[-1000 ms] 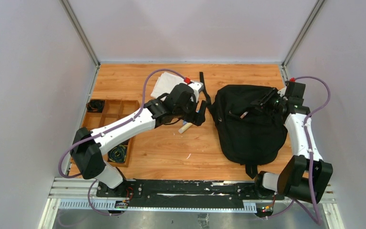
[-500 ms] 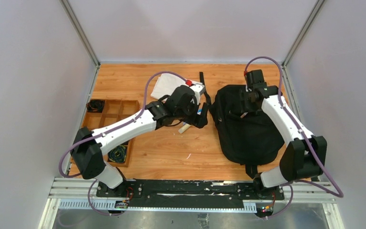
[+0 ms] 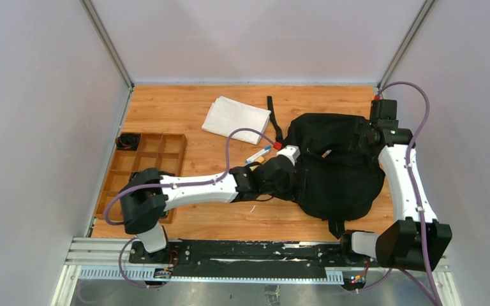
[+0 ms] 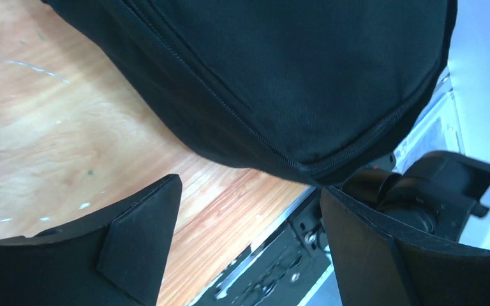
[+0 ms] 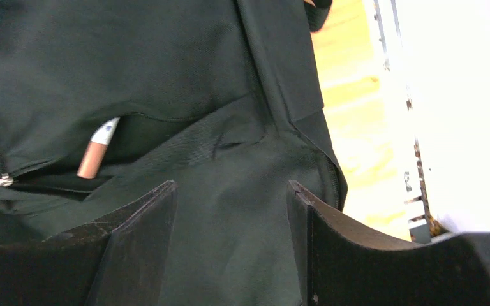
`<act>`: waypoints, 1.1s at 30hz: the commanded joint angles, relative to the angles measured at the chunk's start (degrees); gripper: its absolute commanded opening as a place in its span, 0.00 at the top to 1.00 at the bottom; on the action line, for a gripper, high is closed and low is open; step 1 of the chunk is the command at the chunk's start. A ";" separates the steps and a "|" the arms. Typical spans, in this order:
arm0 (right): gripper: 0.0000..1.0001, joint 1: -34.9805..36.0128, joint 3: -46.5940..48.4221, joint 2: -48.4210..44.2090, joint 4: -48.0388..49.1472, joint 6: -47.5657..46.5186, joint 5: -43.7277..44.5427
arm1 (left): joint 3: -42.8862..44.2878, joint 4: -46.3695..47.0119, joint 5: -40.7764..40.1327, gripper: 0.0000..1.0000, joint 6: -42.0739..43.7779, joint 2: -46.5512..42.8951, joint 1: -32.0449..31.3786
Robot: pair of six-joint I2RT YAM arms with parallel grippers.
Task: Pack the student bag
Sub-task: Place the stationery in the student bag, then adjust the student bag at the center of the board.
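Nearest me, the left gripper (image 4: 249,188) gapes wide open at the near-left edge of the student bag (image 3: 335,175), which lies on the right half of the table (image 3: 185,115). It looks soft and floppy, so a seam or strap should grip best. Farther back, the right gripper (image 5: 230,186) hovers open over the fabric, apparently empty.

Black student bag (image 3: 335,172), white folded cloth (image 3: 236,119), orange-brown wood-grain table (image 3: 166,108) — purple cables (image 3: 427,115), brown tray (image 3: 141,153).

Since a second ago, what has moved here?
The left tool swung from by the cloth toward the near edge, now open at the bag's near-left side. The right tool shifted to the bag's far-right part, open. Bag, cloth and tray stayed put.
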 commanded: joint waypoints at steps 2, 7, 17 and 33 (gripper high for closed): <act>0.33 -0.65 -2.10 -3.31 3.00 3.08 -3.52 | 3.85 9.43 -4.44 0.13 -11.03 6.88 -3.09; 0.33 -0.96 -2.81 -3.64 3.85 3.72 -5.84 | 7.33 9.48 -4.54 0.29 -14.76 13.47 -4.32; 0.36 -1.00 -3.63 -3.37 3.88 0.00 -13.63 | -0.43 2.81 -0.25 1.00 -5.08 5.41 3.28; 0.36 19.20 3.26 12.21 3.41 -11.11 3.86 | 8.62 -19.32 13.40 1.00 26.07 5.17 17.02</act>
